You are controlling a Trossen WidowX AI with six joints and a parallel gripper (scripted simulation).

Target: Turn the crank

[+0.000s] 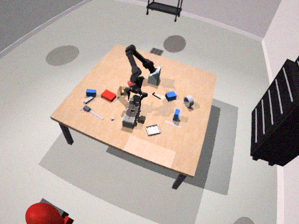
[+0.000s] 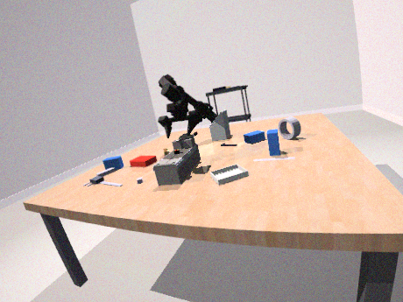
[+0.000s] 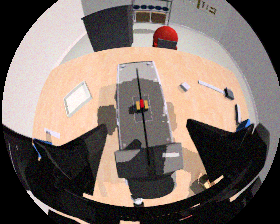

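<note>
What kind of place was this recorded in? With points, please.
Probably a robotics workshop or lab: an arm is mounted at a wooden table (image 1: 182,154) (image 2: 219,212) (image 3: 50,107) bearing a crank machine (image 1: 130,119) (image 2: 168,174) (image 3: 127,85), with a wheeled cart (image 1: 164,8) (image 2: 228,87) beyond.

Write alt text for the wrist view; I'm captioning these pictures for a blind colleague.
Open black claw, nothing between its fingers, above a long grey machine on a wooden table. A red pointer shows between brass marks on its slotted top; a white-floored tray lies to the image's left.
</note>
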